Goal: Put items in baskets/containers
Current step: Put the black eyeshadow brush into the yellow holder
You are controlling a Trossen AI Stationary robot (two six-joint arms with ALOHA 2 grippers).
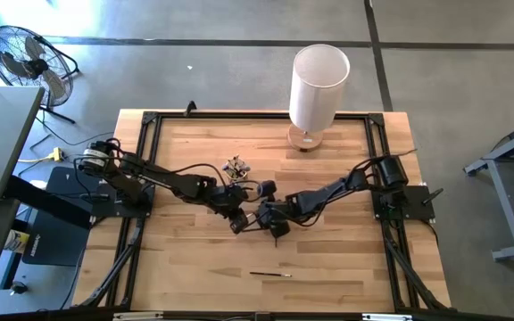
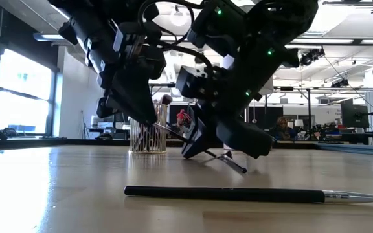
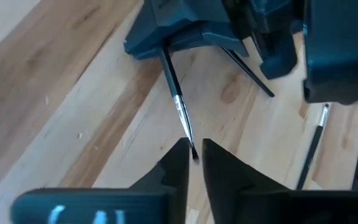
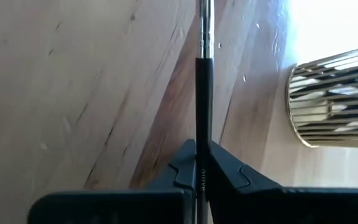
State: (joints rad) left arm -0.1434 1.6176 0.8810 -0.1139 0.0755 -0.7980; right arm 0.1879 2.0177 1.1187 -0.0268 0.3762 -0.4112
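A thin dark makeup brush (image 3: pixel 174 87) hangs between my two grippers over the middle of the table. My right gripper (image 4: pixel 202 163) is shut on its handle. My left gripper (image 3: pixel 196 158) stands slightly open, with the brush's bristle tip (image 3: pixel 193 150) in the narrow gap between its fingertips. The small gold wire basket stands just beyond both grippers with several brushes upright in it. Another brush (image 1: pixel 270 274) lies flat on the table nearer the front edge. A second dark stick (image 3: pixel 248 73) slants down beside my right gripper; whether it is held I cannot tell. My left gripper has its fingertips on either side of the brush's bristle tip; I cannot tell whether they touch it. My right gripper pinches the brush's dark handle (image 4: pixel 202 127) between its two fingers, which lie along the brush. It comes slanting down from the table's right side. The brush is tilted and clear of the table, ferrule and bristles pointing away toward my left gripper.
A tall white cylinder (image 1: pixel 318 87) on a wooden base stands at the table's far edge, right of centre. A black frame (image 1: pixel 150 120) runs around the wooden tabletop. Bare wood lies at the near left and near right.
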